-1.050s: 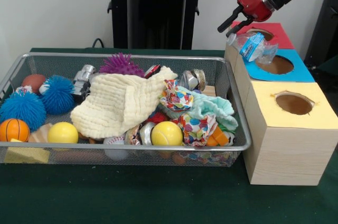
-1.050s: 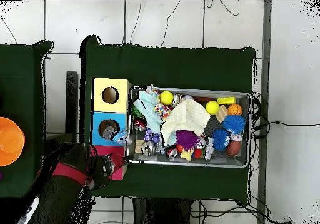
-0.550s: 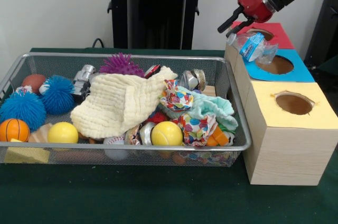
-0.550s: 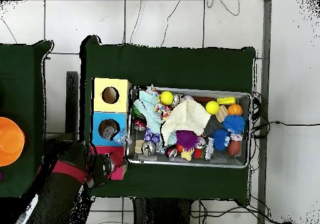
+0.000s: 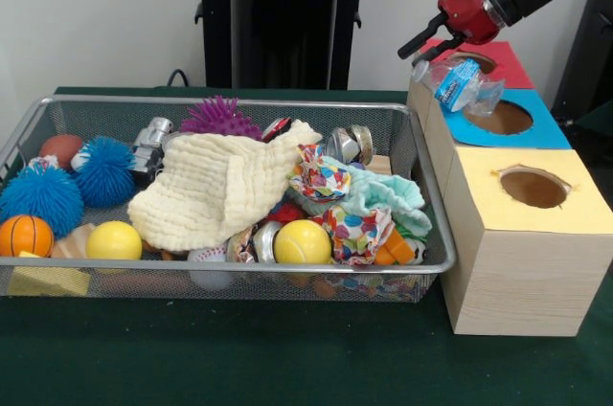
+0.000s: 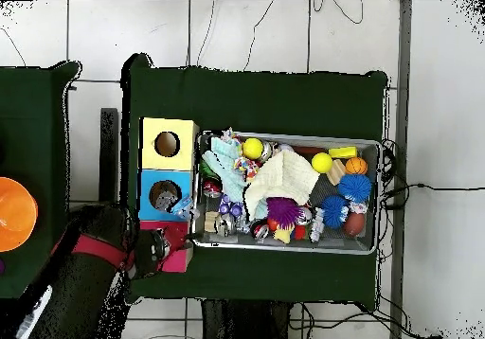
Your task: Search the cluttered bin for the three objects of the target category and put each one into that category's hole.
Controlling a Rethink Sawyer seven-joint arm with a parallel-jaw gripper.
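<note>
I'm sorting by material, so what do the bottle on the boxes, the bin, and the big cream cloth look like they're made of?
The bottle looks like thin clear plastic, crumpled and see-through, with a blue label. The bin appears to be silver metal wire mesh; its contents show through it. The cream cloth looks like soft woven cotton with a puckered, matte surface.

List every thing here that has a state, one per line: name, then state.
Gripper: open, empty, above the boxes.
Bottle: crushed, lying on the blue box's edge, not in the hole.
Yellow box: hole empty.
Bin: full, cluttered.
Cream cloth: crumpled, draped over toys.
</note>
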